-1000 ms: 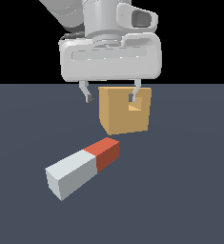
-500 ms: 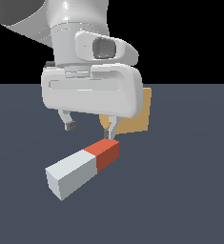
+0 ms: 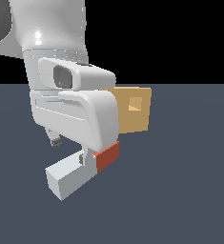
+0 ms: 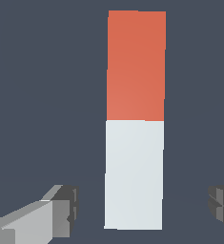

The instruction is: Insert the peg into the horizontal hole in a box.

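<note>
Your gripper is spread wide, and the peg lies on the floor in the gap, one finger on each side with clear space between, nothing touching. The peg is a smooth square bar, pale grey at the finger end, red at the far end. In the exterior view the arm's white casing hides the peg's middle and the box's near side; the plain tan cube's hole shows, facing that view's camera.
</note>
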Robot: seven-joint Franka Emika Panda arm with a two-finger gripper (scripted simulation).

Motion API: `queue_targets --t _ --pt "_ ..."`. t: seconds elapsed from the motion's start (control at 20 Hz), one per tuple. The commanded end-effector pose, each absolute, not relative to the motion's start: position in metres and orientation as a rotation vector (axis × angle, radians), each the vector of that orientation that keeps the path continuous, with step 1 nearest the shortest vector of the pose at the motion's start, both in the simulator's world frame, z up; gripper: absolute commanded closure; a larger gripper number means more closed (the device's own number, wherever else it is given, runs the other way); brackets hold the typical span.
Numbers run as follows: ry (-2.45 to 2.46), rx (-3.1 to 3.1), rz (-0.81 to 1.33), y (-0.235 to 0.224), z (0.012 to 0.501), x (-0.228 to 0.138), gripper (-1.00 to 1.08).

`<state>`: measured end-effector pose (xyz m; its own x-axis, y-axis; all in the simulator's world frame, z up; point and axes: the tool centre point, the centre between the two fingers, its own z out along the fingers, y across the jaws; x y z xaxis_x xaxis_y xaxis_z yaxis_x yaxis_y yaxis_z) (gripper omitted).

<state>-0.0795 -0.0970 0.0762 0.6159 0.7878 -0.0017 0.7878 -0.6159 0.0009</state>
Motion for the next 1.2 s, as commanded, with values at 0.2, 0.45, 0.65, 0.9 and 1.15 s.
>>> queue_targets --t 0.2,0.45,0.65,0.9,1.15 --pt "1.36 2.831 -0.002 -0.098 0.073 -0.082 -0.92" --pt "1.357 2.833 -0.002 -0.098 0.059 -0.082 -0.92" --pt "1.353 2.835 -0.001 -0.098 0.04 -0.083 -0.92" --pt "1.351 2.836 0.0 -0.098 0.025 -0.083 -0.92" --pt "1.351 2.836 0.0 -0.097 0.023 -0.083 1.08"
